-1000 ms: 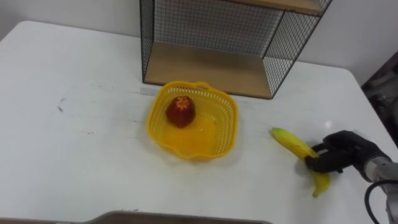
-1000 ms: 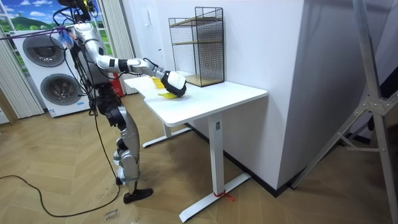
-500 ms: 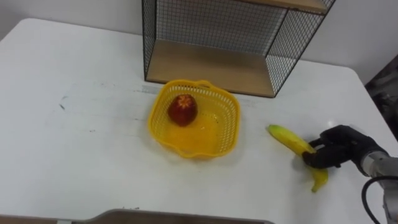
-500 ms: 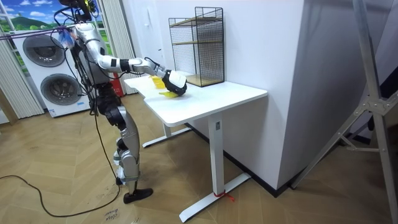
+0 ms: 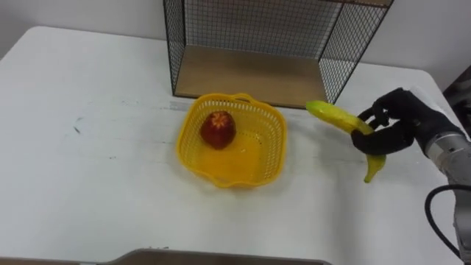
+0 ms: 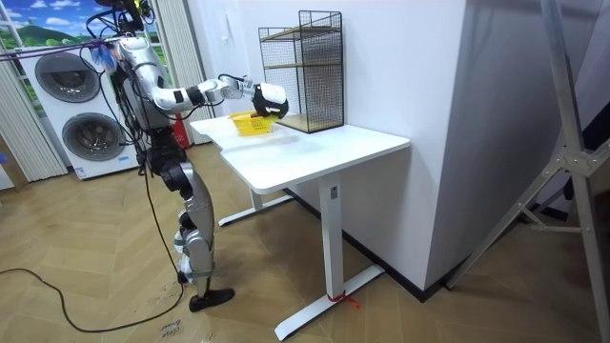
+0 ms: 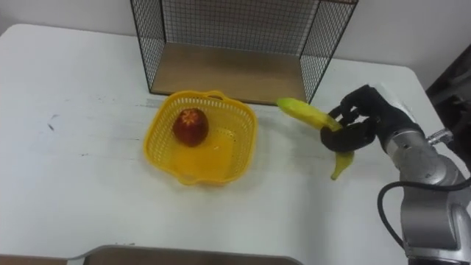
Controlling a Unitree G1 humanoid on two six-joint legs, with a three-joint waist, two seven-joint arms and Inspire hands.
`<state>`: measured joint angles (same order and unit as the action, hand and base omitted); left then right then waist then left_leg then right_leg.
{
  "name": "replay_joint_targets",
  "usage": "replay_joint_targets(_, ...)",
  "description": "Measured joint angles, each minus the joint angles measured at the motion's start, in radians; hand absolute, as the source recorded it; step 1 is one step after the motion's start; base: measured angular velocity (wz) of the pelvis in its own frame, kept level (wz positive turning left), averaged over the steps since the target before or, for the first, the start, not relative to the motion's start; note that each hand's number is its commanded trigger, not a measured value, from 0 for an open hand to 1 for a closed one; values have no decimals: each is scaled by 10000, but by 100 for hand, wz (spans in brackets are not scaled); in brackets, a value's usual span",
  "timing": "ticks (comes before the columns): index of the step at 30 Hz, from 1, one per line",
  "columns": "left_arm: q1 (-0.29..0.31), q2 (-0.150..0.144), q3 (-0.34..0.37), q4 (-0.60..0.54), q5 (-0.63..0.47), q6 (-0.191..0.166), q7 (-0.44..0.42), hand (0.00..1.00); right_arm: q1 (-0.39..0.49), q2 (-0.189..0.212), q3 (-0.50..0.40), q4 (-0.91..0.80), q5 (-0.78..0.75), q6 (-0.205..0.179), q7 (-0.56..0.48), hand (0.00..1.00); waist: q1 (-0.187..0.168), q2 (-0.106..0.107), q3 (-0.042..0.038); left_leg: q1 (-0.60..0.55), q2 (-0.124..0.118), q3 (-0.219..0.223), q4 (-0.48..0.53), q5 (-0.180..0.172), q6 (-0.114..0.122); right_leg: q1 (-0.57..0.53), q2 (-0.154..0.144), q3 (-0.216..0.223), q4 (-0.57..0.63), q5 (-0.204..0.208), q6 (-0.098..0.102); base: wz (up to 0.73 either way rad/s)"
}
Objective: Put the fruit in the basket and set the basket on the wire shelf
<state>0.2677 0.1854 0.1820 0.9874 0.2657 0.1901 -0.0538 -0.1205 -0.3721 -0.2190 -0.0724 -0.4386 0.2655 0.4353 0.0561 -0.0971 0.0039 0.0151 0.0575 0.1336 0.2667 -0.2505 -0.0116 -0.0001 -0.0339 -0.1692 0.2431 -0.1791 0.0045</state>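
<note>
Yellow basket (image 5: pixel 273 152), red apple (image 5: pixel 218 128) inside

The right arm comes in from the lower right, its forearm angled up and inward. The black right hand (image 5: pixel 397 121) has its fingers and thumb curled round a banana (image 5: pixel 333 115) (the grip sits nearer the fruit's lower end). In the room view the robot stands upright, that arm stretched forward at chest height, elbow slightly bent.

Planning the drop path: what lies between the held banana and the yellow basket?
Nothing: the left eye view shows bare table between the banana, held in the right hand, and the basket.
</note>
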Motion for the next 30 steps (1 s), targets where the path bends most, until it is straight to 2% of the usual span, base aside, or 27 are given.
replay_joint_targets(5, 0, 1, -39, 3, -5, -44, 1, 0, 2, 0, 2, -697, 227, -181, -248, 100, -2, -65, -45, -63, -2, -55, 43, 0, 0, -3, -9, -79, -24, 1, 0, 5)
replay_joint_targets(10, -35, -59, -95, 2, -5, -199, 3, 0, -9, 0, 9, -1045, 430, -281, -330, 100, 19, -17, -13, -114, 0, -67, 24, 1, 0, -45, -9, -106, -20, 1, 1, 2)
replay_joint_targets(20, -86, -82, -225, 190, -4, -297, 1, 0, -11, 0, 76, -1535, 428, -281, -55, 100, 57, 17, -5, -219, -1, -80, 69, 3, -1, -197, -21, -100, 121, 1, 0, 0)
replay_joint_targets(26, -141, -71, -357, 136, -3, -295, -38, 0, -10, 0, 548, -1825, 351, -274, 58, 100, 60, 28, 33, -226, 1, -74, 40, 1, -1, -197, -12, -55, 122, 1, -1, 0)
replay_joint_targets(30, -136, -36, -401, 154, -5, -294, -57, 0, -12, 0, 854, -2001, 63, -253, 87, 100, 159, -51, 16, -223, -2, -55, 21, 2, -1, -238, -1, 0, 121, 0, -2, -3)
